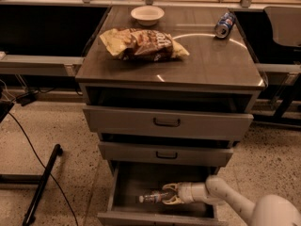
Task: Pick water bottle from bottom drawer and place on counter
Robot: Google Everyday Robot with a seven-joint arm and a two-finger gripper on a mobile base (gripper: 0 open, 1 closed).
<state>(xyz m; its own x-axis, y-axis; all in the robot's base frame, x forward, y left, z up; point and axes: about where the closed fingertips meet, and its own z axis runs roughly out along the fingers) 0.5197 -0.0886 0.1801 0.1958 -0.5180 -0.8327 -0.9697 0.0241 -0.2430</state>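
Low in the frame, your gripper (pixel 170 195) was inside the bottom drawer (pixel 134 175), jaws closed around the lying water bottle (pixel 153 197). The lift to the counter (pixel 211 62) was not yet done.

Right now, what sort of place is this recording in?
Probably a lab or office test area: a drawer cabinet on a speckled floor, loose cables beside it, a chip bag and soda can on its counter. The gripper is in the bottom drawer at the water bottle.

The water bottle (pixel 151 197) is laid in the bottom drawer (pixel 132 179) — the end effector (pixel 170 195) is placed at its right end.
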